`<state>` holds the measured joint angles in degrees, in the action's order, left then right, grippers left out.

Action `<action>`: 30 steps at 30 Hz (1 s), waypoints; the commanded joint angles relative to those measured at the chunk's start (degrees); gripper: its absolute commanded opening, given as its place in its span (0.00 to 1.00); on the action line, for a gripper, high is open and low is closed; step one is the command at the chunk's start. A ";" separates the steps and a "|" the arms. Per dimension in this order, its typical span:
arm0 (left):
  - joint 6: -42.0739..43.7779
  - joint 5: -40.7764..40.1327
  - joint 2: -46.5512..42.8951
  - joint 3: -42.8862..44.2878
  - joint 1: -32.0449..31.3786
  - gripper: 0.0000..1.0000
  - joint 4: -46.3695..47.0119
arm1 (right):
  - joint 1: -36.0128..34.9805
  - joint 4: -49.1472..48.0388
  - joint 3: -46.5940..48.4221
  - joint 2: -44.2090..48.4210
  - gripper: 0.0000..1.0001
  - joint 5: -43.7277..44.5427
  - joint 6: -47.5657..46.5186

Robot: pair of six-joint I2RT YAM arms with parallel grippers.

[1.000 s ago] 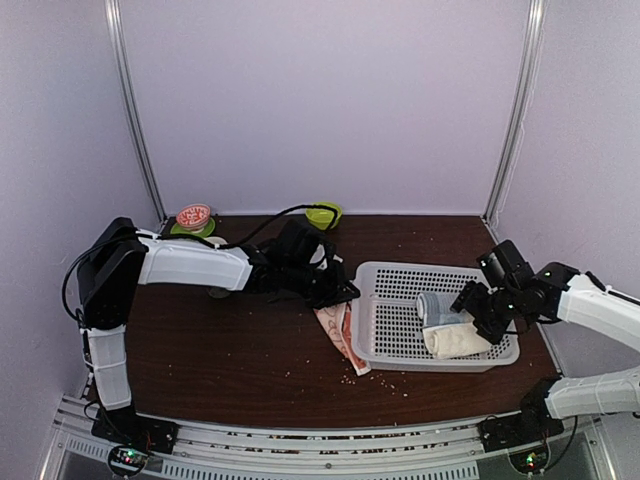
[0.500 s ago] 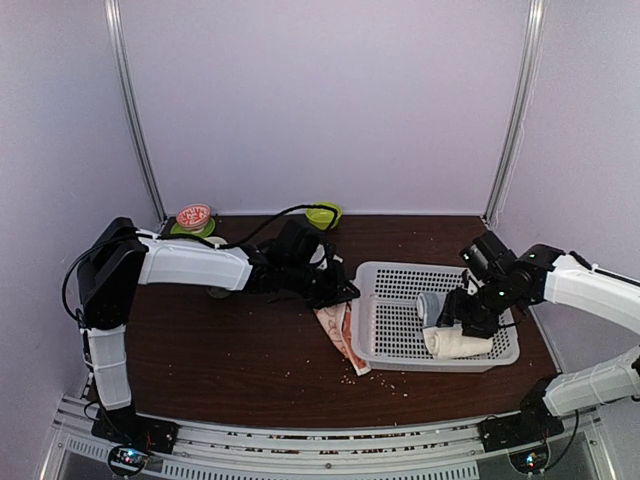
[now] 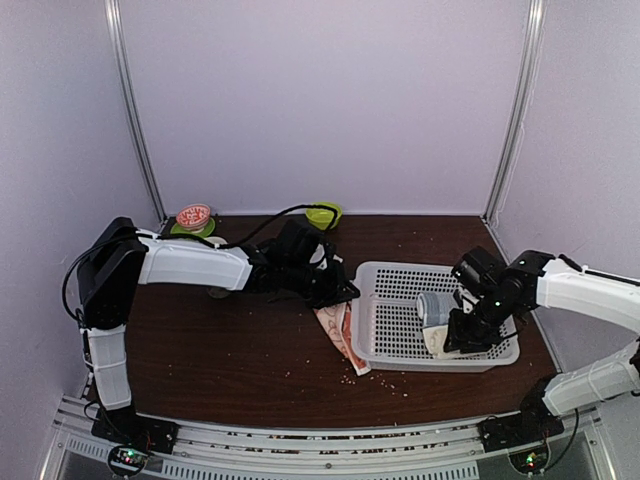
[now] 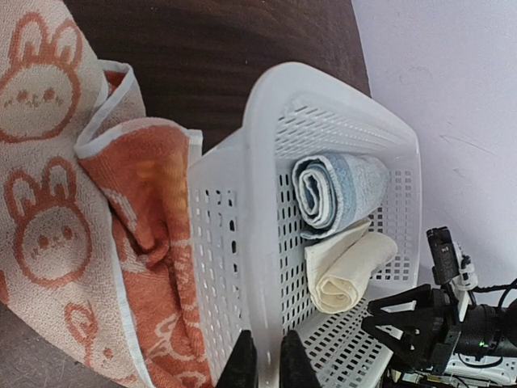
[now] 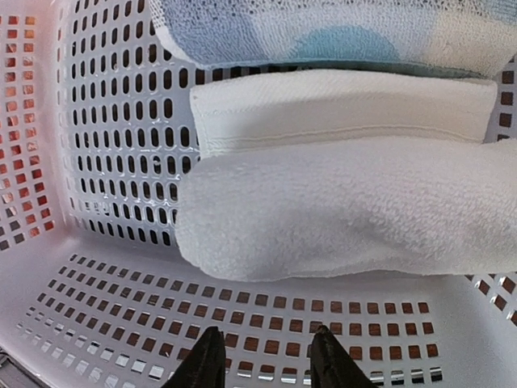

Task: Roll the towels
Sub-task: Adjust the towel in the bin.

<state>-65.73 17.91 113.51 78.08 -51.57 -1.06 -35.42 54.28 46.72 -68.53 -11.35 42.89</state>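
While part-open, right tool [image 5: 266,346] hovers empty beside cream towel [image 5: 347,210].

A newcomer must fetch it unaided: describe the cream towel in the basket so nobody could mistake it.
Find the white perforated basket on the right half of the dark table. Two rolls lie side by side inside it. The cream towel is the plain, unpatterned one toward the table's near edge, not the pale blue-and-white roll behind it.
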 commanded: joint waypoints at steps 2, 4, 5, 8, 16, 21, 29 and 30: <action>1.04 -2.01 1.86 -1.12 0.77 0.00 -1.67 | -0.14 1.65 -2.03 -2.31 0.37 2.81 -2.68; 1.07 -2.00 1.84 -1.09 0.77 0.00 -1.75 | -0.20 0.72 -3.04 -3.37 0.38 3.06 -2.75; 1.12 -1.96 1.87 -1.14 0.77 0.00 -1.81 | -0.18 0.21 -3.37 -3.74 0.40 3.29 -2.54; 1.05 -1.92 1.86 -1.23 0.77 0.00 -1.75 | 0.03 -1.44 -3.81 -4.95 0.46 5.09 -1.89; 1.70 -1.92 1.90 -0.83 0.86 0.00 -2.38 | 2.28 -7.82 -2.47 -11.07 0.51 6.76 -0.96; 2.03 -1.92 1.86 -0.74 1.03 0.00 -2.87 | 3.98 -9.98 -1.19 -14.06 0.51 8.83 -0.99; 2.22 -2.05 2.14 -0.36 1.12 0.00 -3.20 | 6.61 -11.59 2.43 -16.06 0.50 10.83 -1.12; 2.29 -2.01 2.25 -0.24 1.12 0.00 -3.24 | 6.79 -11.98 2.78 -16.75 0.50 10.66 -1.29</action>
<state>-65.65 18.20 113.60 78.11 -51.35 -0.95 -29.74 45.25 46.94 -83.26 -3.99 41.74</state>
